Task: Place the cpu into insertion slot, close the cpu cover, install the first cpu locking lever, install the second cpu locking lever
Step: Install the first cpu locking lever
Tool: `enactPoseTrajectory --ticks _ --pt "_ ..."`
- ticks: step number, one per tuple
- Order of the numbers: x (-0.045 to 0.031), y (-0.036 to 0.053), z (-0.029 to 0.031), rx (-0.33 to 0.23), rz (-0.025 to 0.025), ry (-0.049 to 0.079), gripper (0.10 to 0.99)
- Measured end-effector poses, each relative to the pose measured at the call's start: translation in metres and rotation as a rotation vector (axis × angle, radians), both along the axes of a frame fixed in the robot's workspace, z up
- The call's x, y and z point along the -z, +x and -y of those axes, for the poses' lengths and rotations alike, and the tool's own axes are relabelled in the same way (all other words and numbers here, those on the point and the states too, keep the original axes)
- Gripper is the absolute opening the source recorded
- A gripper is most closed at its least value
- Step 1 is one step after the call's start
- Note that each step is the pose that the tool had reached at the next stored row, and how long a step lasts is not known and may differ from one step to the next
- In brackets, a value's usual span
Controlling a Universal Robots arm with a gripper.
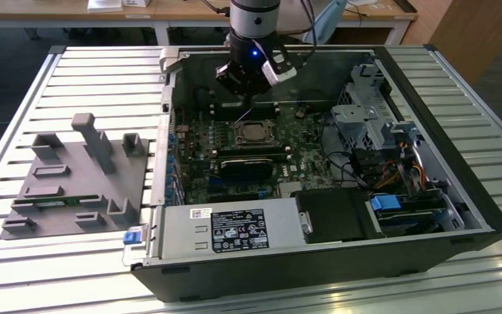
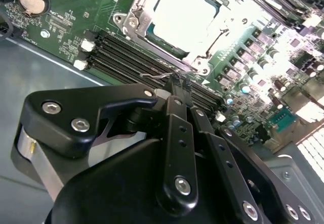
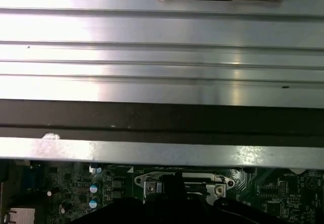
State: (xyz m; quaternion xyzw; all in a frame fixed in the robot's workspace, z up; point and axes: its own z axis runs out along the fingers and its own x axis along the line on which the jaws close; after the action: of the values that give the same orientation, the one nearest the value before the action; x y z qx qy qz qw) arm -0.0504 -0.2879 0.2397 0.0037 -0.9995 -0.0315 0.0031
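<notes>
Toward the upper middle of the exterior view, the gripper (image 1: 248,108) hangs from the arm inside the open computer case (image 1: 425,98), pointing down at the green circuit board (image 1: 200,154). Just below its tip in that frame lies the insertion slot (image 1: 238,133), with the pale square cpu (image 1: 253,133) seated in it. In the second wrist view the cpu (image 2: 185,16) shows as a bright, washed-out square, and the cpu cover (image 2: 196,57) lies flat around it as a silvery frame with screws at its corners. The gripper (image 2: 174,82) stands beside the socket rather than over it, off one edge of the cover and above the long black memory slots (image 2: 126,57). Its jaws are drawn together with no gap visible between them, and their meeting point sits right at the bent end of a thin wire locking lever (image 2: 158,75). Whether the wire is pinched or only touched cannot be told. The cpu itself is apart from the jaws, on the far side of the cover's edge. In the first wrist view the dark gripper (image 3: 174,183) stands in front of the cover's silvery rim (image 3: 152,182). On the exterior view's left, a grey fixture tray (image 1: 76,176) rests on the slatted table (image 1: 102,65), close beside the case.
</notes>
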Motion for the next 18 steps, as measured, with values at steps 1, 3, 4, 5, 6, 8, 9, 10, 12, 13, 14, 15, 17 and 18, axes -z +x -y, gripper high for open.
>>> enactPoseTrajectory --ticks 1,3,4,5,6,8,9,10,12,13,14,15,17,18 --pt "0.0006 0.0006 -0.0001 0.0 0.0 0.0 0.106" --pt "0.0018 0.0013 -0.0002 0.0 0.0001 0.0 0.106" --pt "0.0023 0.0016 -0.0002 0.0 0.0001 0.0 0.106" --pt "0.0028 0.0019 -0.0003 0.0 0.0001 0.0 0.106" --pt "0.0033 0.0022 -0.0003 0.0 0.0001 0.0 0.106" --pt "0.0041 0.0028 -0.0004 0.0 0.0 0.0 0.106" --pt "0.0045 0.0031 -0.0004 0.0 0.0001 0.0 0.106" --pt "0.0049 0.0033 -0.0005 0.0 0.0001 0.0 0.106" --pt "0.0057 0.004 -0.0005 0.0 0.0001 0.0 0.106" --pt "0.0061 0.0044 -0.0005 0.0 0.0001 0.0 0.106" --pt "0.0065 0.0048 -0.0005 0.0 0.0001 0.0 0.106" --pt "0.0067 0.0051 -0.0005 0.0 0.0001 0.001 0.106" --pt "0.0074 0.0059 -0.0005 0.0 0.0 0.006 0.106" --pt "0.0078 0.0063 -0.0005 0.0 0.0001 0.009 0.106"
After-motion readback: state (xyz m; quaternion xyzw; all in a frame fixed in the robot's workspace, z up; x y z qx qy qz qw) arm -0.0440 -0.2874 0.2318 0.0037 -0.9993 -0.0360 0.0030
